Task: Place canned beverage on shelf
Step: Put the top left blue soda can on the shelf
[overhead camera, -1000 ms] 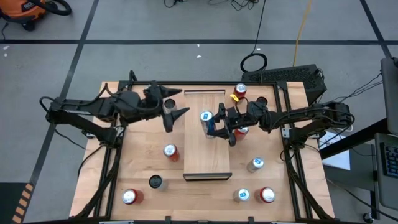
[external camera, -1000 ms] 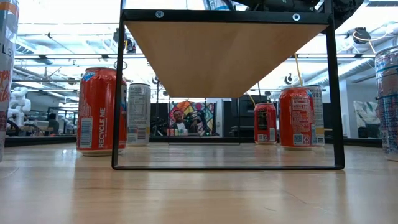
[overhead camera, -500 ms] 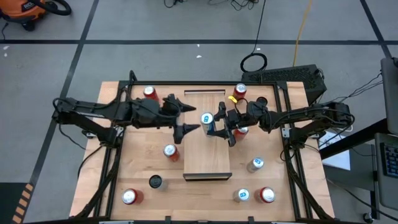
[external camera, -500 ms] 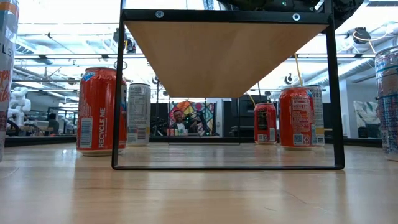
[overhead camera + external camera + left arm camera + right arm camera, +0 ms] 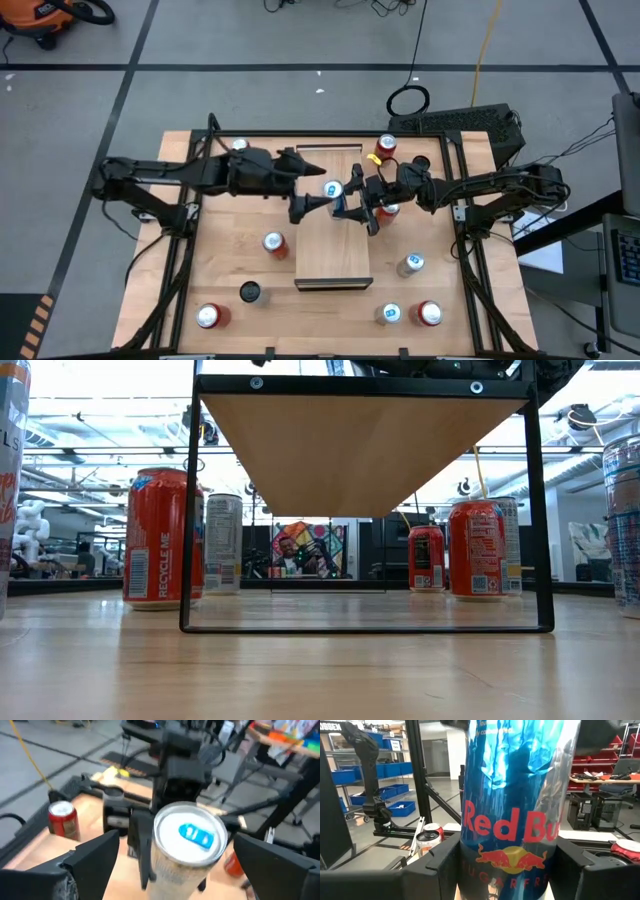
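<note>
A tall blue-and-silver Red Bull can (image 5: 515,810), blue tab on its top (image 5: 331,189), stands upright over the far part of the pale-wood shelf (image 5: 335,250). My right gripper (image 5: 347,203) is shut on it, reaching in from the right. My left gripper (image 5: 311,186) comes from the left, open. In the left wrist view its fingers (image 5: 95,865) stand on either side of the can (image 5: 190,835) without touching it. The low view shows only the shelf's underside (image 5: 360,450) on its black frame. My right gripper pinches the can's body between its two fingers (image 5: 440,865), low on the printed wall (image 5: 470,865). The fingers come level from the table's right side. The can stays upright; I cannot tell whether its base stands on the shelf.
Loose cans stand around the shelf: red ones (image 5: 273,243), (image 5: 208,316), (image 5: 430,313), (image 5: 385,148), (image 5: 240,147), silver ones (image 5: 411,263), (image 5: 390,313), and a dark one (image 5: 250,291). Another red can (image 5: 391,211) stands beneath my right arm.
My left gripper has travelled toward the table's right edge and down toward the can, rolling as it went, until its fingers flank the can. A red can at the far left has come into view behind it. My right gripper and the can have kept their place.
</note>
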